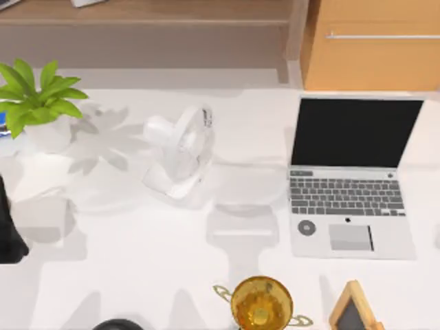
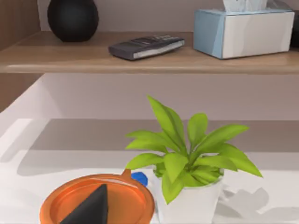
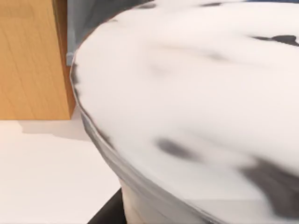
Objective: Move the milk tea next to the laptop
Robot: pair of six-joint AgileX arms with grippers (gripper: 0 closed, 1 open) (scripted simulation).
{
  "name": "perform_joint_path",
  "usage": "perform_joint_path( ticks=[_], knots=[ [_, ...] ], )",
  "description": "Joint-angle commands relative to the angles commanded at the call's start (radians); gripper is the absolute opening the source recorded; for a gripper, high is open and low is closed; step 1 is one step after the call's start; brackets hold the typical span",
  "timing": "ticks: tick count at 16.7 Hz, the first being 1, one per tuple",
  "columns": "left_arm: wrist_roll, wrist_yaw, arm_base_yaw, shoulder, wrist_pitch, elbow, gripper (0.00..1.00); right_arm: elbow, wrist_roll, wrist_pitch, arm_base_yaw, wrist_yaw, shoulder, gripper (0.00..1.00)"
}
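White tabletop [image 1: 137, 275]. Laptop [image 1: 350, 179] open near right edge, black screen toward far edge, grey keyboard, pale trackpad, small round grey sticker left of trackpad. White desk fan [image 1: 180, 152] lying tilted around tabletop's middle, nearer far edge. Potted green plant [image 1: 38, 103] in white pot at far left corner. Gold trophy cup [image 1: 261, 302] at near edge, cut off. Small wooden-framed chalkboard [image 1: 354, 313] just right of trophy, also at near edge. Dark arm part [image 1: 10, 230] at left edge. Wooden cabinet [image 1: 371, 45] beyond far right corner.
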Motion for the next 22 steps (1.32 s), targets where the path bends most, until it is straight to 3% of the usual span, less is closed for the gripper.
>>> perform_joint_path(
  ticks=[10, 22],
  knots=[
    [0.0, 0.0, 0.0, 0.0, 0.0, 0.0, 1.0, 0.003, 0.016, 0.04, 0.035, 0.046, -0.123, 0.0],
    [0.0, 0.0, 0.0, 0.0, 0.0, 0.0, 1.0, -0.227, 0.064, -0.111, 0.357, 0.337, -0.493, 0.0]
  ],
)
